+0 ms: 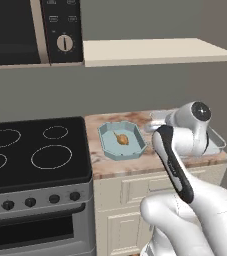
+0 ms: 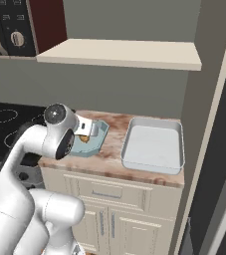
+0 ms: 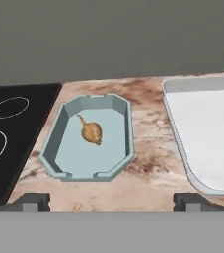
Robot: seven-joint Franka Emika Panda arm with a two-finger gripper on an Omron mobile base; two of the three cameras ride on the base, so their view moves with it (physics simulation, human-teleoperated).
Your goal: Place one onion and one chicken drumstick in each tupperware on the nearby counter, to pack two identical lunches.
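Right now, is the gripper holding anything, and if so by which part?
Nothing is held. The gripper is open with bare fingertips wide apart, back from the blue tub, where the onion lies loose.

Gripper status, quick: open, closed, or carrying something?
Gripper: open and holding nothing, its fingertips spread wide over the counter in front of the light-blue tub with the onion.

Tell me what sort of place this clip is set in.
A rendered home kitchen, it seems: a black stovetop with burner rings and knobs, a microwave mounted above it, and a marbled counter over panelled cabinets, holding a blue tub with an onion inside.
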